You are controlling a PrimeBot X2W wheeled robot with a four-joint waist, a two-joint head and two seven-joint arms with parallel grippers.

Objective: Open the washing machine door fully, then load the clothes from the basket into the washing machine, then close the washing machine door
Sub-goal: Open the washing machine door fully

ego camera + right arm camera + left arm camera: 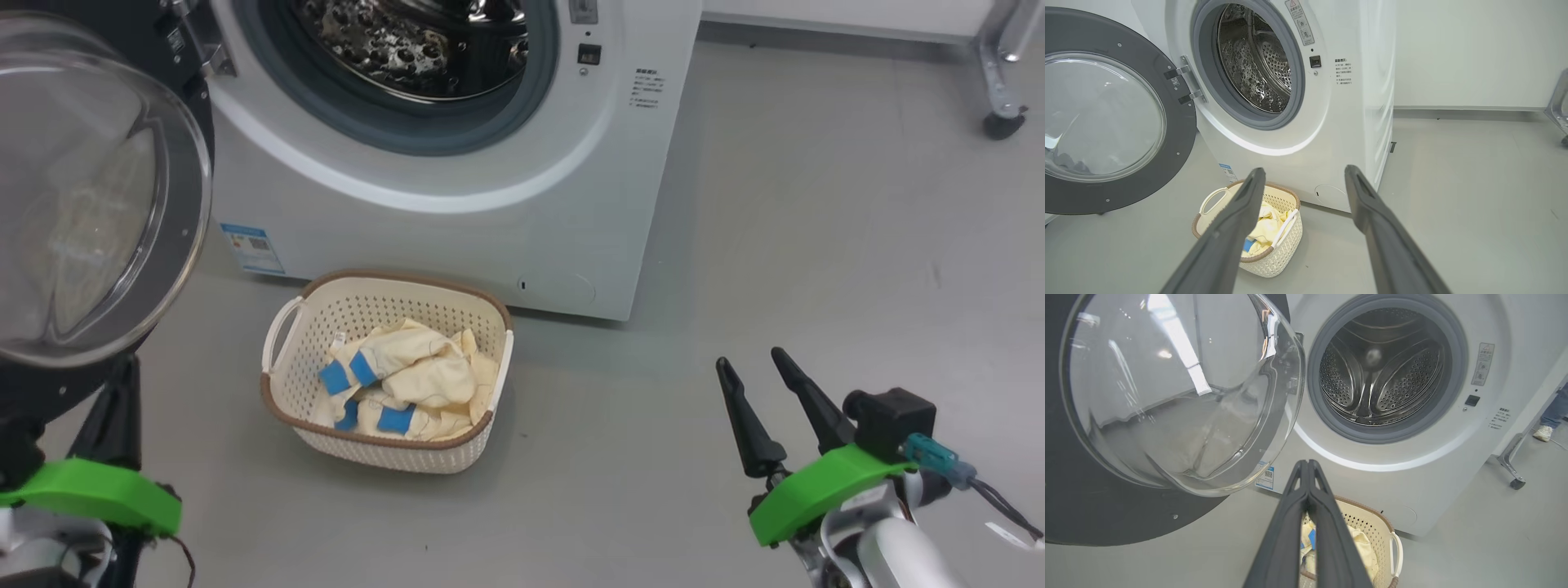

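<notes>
The washing machine (pixel 457 220) stands ahead, its steel drum (pixel 1384 371) bare. The washing machine door (pixel 98 196) hangs swung out to the left, its glass bowl bulging toward me. On the floor before the machine sits the basket (pixel 286 327), holding the cream and blue clothes (pixel 416 380). My left gripper (pixel 122 376) is shut and empty below the door's black rim (pixel 1106 514); in the left wrist view its fingers (pixel 1308 463) meet above the basket (pixel 1372 526). My right gripper (pixel 749 359) is open and empty, to the right of the basket (pixel 1274 257) and well short of it.
A metal frame leg on a caster (pixel 1000 98) stands at the far right near the wall. A person's foot in a white shoe (pixel 1543 433) shows beyond it. Grey floor (pixel 816 245) stretches to the right of the machine.
</notes>
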